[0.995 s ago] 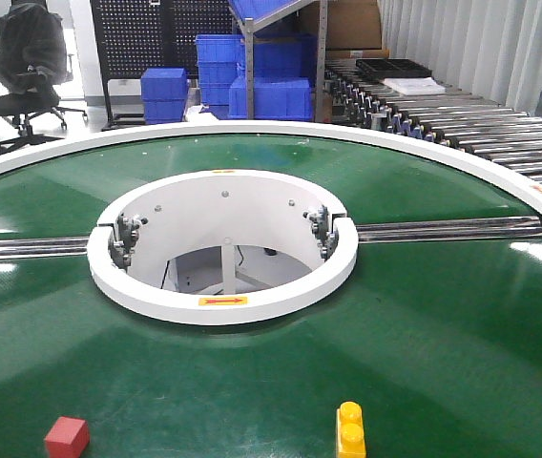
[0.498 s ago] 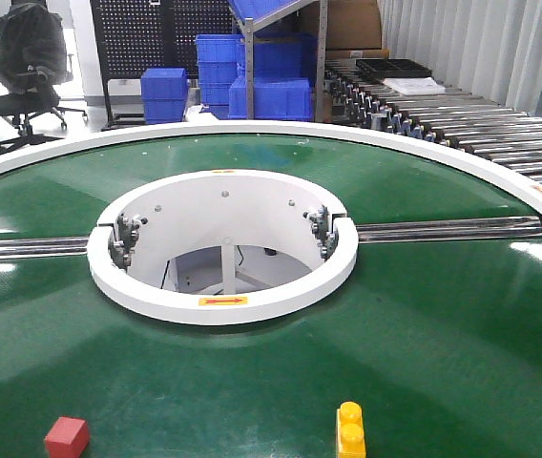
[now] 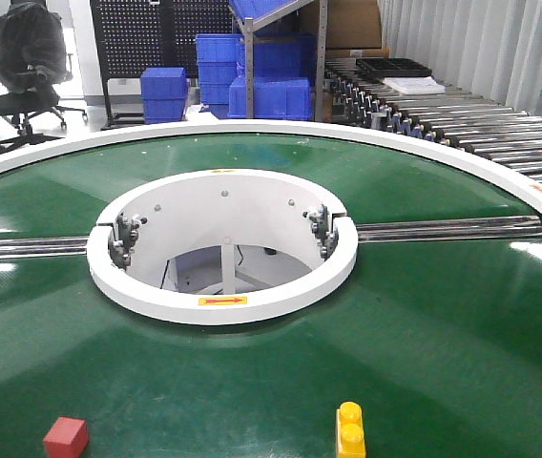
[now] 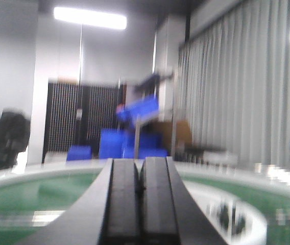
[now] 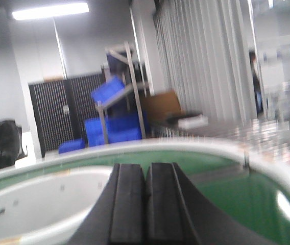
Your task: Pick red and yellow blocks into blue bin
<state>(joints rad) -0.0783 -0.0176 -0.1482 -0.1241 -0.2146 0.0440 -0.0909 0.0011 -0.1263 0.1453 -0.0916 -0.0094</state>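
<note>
A plain matte red cube sits at the lower left of the front view on a glossy green belt. A yellow brick with two round studs lies at the bottom, right of centre and well apart from the cube, its lower end cut off by the frame edge. The belt is a broad, smooth disc with a white rim. A thick white ring walls a round opening at its centre, and a metal strip runs out from either side of the ring.

Beyond the belt, ribbed blue crates are stacked by a steel rack at upper centre. A roller conveyor runs at upper right, and an office chair stands near a black pegboard at upper left.

The blocks show only in the front view, and the hands only in the blurred wrist views. The left gripper has its dark, flat fingers pressed together with nothing between them. The right gripper likewise meets along a thin seam. Both look across the belt toward pale pleated curtains.
</note>
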